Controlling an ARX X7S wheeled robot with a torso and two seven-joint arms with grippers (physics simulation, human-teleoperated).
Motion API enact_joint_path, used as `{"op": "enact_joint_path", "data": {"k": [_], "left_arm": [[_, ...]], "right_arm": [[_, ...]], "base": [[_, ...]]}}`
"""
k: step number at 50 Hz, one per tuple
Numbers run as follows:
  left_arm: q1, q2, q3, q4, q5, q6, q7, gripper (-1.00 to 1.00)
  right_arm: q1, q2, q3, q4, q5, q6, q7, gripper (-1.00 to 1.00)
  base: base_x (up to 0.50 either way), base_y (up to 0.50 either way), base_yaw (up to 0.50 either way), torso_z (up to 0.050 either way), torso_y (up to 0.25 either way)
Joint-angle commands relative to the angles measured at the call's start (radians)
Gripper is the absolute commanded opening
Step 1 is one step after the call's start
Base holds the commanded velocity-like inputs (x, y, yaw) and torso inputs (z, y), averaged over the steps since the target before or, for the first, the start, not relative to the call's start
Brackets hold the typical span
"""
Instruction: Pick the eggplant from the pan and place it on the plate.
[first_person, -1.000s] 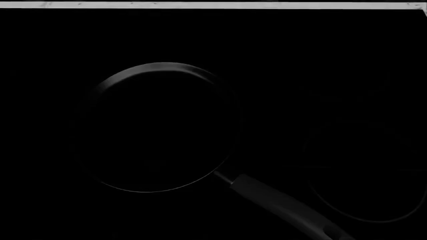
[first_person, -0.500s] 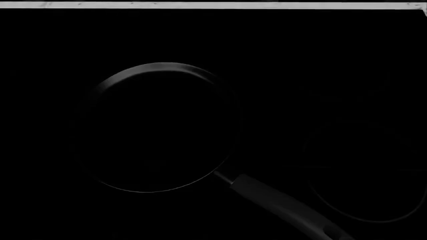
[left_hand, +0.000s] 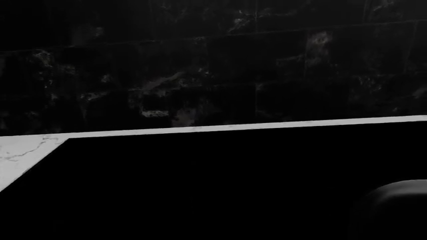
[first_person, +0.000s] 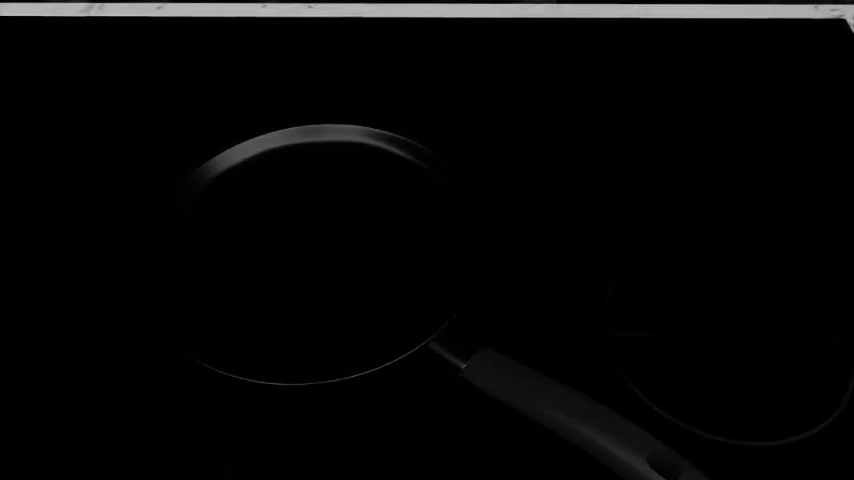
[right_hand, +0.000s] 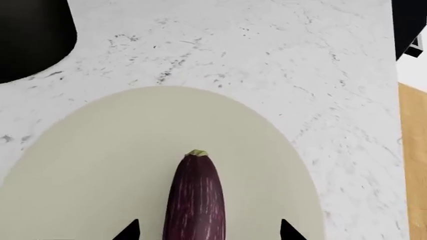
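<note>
The pan (first_person: 214, 170) lies on the black cooktop in the head view, with nothing showing inside it and its handle (first_person: 561, 405) pointing to the lower right. In the right wrist view the eggplant (right_hand: 195, 195) lies on the pale cream plate (right_hand: 93, 165), its green stem end pointing away from the camera. My right gripper (right_hand: 209, 232) is open, its two dark fingertips (right_hand: 130, 231) wide apart on either side of the eggplant without touching it. My left gripper does not show in any view. No gripper shows in the head view.
The plate rests on a white marble counter (right_hand: 267, 55). A black rounded corner (right_hand: 27, 35) lies beyond it. A faint ring (first_person: 734, 340) shows on the cooktop right of the pan. The left wrist view shows the cooktop, a counter strip (left_hand: 200, 129) and a dark tiled wall.
</note>
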Motion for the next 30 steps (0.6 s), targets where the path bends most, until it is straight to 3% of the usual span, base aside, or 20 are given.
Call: {"op": "enact_joint_path", "data": {"k": [1,17,30], "left_arm": [[0.095,0.016,-0.042,0.013,-0.016,0.027,-0.001,1.00],[0.112,0.003,-0.056,0.043,-0.034,0.027,-0.009,1.00],[0.123,0.000,-0.059,0.049,-0.038,0.030,-0.010,1.00]], "right_arm": [[-0.057,0.032,0.146,-0.057,0.118,0.009,0.006,1.00],[-0.086,0.062,0.459,-0.243,0.335,0.199,0.150,1.00],[-0.094,0.086,0.634,-0.382,0.568,0.275,0.292,1.00]], "base": [[0.00,0.00,0.00,0.000,0.000],[0.00,0.00,0.00,0.000,0.000],[0.00,0.00,0.00,0.000,0.000]]}}
